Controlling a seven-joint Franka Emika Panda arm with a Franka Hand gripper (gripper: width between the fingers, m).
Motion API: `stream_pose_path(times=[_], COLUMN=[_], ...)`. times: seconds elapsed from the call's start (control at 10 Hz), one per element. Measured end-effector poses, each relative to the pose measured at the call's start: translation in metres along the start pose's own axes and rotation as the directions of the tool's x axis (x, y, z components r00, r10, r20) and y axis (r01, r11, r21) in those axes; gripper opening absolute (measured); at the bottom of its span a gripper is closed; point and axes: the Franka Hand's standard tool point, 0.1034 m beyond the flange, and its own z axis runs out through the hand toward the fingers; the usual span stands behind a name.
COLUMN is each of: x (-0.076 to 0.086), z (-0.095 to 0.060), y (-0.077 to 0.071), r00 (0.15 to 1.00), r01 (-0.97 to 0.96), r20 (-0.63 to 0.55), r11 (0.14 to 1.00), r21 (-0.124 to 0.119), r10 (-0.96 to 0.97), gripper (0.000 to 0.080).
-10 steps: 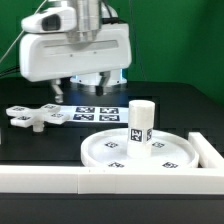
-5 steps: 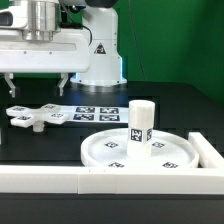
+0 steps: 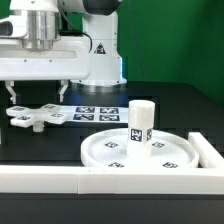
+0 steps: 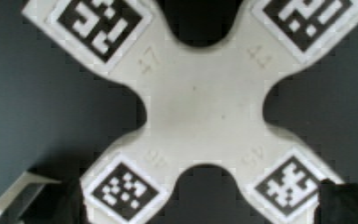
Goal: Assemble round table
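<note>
The flat cross-shaped piece (image 3: 35, 116) lies on the black table at the exterior view's left. It fills the wrist view (image 4: 202, 100), with tags on its arms. My gripper (image 3: 38, 95) hangs just above it, open and empty, with one finger on each side. In the wrist view the gripper (image 4: 190, 200) straddles the cross, and its fingertips (image 4: 25, 192) show dark at the corners. The large rimmed round disc (image 3: 165, 155) lies at the front right. The short cylindrical post (image 3: 140, 122) stands upright on it.
The marker board (image 3: 98, 111) lies flat behind the disc, right of the cross piece. A long white straight-edged wall (image 3: 60, 180) runs along the front and turns back at the exterior view's right (image 3: 212, 152). The robot base (image 3: 100, 50) stands at the back.
My gripper has moved from the middle to the exterior view's left and come down slightly over the cross-shaped piece. The disc, post and cross piece have not moved.
</note>
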Motion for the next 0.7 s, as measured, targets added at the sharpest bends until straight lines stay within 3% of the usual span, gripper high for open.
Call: stream_pose_path(times=[0.2,0.7], x=[-0.0041,-0.0056], z=[0.009,0.0091], y=[-0.0015,-0.0008], r00=[1.0,1.0], r01=[0.005,0.004], r20=[0.013,0.016], r11=[1.0,1.0], r21=[0.0,0.001], r10=[-0.005,-0.004], gripper=[0.0649,0.0649])
